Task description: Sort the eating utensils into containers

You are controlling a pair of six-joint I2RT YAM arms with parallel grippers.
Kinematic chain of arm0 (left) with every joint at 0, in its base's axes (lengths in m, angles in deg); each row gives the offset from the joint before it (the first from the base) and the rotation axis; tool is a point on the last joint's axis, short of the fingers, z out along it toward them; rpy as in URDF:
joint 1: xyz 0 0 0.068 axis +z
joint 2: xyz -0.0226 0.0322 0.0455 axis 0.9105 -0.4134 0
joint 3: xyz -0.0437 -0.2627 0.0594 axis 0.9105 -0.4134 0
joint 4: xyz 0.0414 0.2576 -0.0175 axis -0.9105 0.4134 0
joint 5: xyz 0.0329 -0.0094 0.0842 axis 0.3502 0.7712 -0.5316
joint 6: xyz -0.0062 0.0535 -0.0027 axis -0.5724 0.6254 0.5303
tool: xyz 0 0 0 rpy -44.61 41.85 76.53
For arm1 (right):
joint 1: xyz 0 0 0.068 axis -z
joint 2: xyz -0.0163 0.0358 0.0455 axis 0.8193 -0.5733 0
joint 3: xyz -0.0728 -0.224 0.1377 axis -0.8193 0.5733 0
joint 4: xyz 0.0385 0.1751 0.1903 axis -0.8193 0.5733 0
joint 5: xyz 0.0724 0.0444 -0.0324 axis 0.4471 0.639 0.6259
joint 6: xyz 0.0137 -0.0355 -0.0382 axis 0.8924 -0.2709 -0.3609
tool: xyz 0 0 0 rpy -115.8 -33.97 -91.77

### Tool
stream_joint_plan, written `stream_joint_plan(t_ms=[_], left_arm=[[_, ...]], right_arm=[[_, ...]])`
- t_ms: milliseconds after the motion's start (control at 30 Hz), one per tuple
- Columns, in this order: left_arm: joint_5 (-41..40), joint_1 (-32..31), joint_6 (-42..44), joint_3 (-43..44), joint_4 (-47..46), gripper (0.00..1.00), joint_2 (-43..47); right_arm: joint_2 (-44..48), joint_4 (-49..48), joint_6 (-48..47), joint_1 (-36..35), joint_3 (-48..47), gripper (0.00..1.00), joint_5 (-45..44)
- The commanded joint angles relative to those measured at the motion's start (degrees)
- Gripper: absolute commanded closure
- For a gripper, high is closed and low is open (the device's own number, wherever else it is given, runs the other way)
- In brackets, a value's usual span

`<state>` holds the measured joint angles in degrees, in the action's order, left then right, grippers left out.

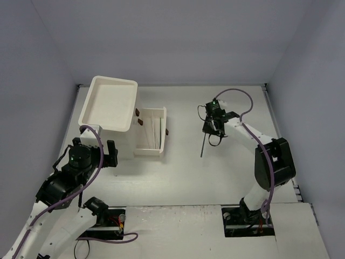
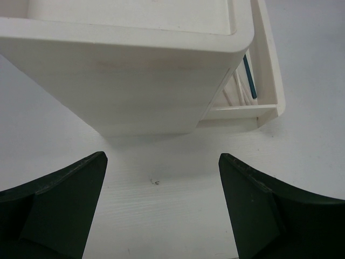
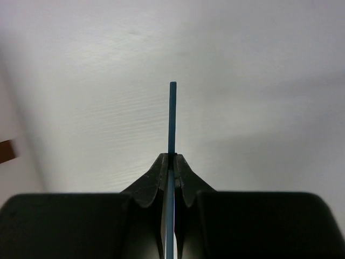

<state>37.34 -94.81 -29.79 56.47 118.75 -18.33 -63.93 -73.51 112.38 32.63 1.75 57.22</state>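
A white cabinet [image 1: 108, 102] with a rimmed top stands at the left; it also shows in the left wrist view [image 2: 145, 91]. Its long white drawer [image 1: 147, 151] is pulled out to the right and holds pale chopsticks [image 2: 237, 93] and a teal chopstick [image 2: 249, 78]. My right gripper [image 1: 211, 129] is shut on a teal-blue chopstick [image 1: 203, 147], held over the table right of the drawer. In the right wrist view the chopstick [image 3: 172, 118] sticks straight out from the closed gripper [image 3: 172, 157]. My left gripper [image 1: 95, 150] is open and empty, close to the cabinet's near side [image 2: 161, 156].
Small brown knobs [image 1: 140, 122] mark the drawer fronts; one shows at the left edge of the right wrist view [image 3: 5, 151]. The drawer's rim [image 2: 269, 81] runs along the cabinet's right side. Grey walls enclose the white table [image 1: 215, 178].
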Motion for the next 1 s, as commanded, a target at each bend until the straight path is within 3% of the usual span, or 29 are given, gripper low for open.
stream_joint_plan(t_ms=[0,233,433,467,633,800,967], left_arm=[[-1.04,-0.12,-1.07,3.38,-1.79,0.18,-2.27],[-1.47,-0.12,-2.81,10.5,1.63,0.18,-7.12],[-0.34,-0.03,-3.67,16.55,4.02,0.18,-10.99],[-0.08,-0.03,-3.85,17.62,4.07,0.18,-11.66],[-0.83,0.05,-4.51,23.58,5.53,0.18,-15.23],[-2.23,0.1,-3.49,29.81,5.78,0.18,-20.21],[-3.83,1.15,0.54,38.97,6.37,0.18,-27.65]], right_arm=[[1.92,-1.54,-1.82,-5.35,-12.08,1.0,3.96],[-10.48,-5.29,1.0,-12.53,-29.57,1.0,9.77],[-21.33,-7.09,3.54,-17.26,-41.55,0.98,9.04],[-23.36,-7.26,3.64,-17.96,-43.7,0.96,9.19],[-26.9,-7.26,1.47,-18.97,-46.39,0.6,11.21],[-22.11,-7.17,-3.0,-18.13,-43.25,0.48,10.14],[-12.55,-7.17,-12.05,-12.97,-33.78,0.43,12.12]])
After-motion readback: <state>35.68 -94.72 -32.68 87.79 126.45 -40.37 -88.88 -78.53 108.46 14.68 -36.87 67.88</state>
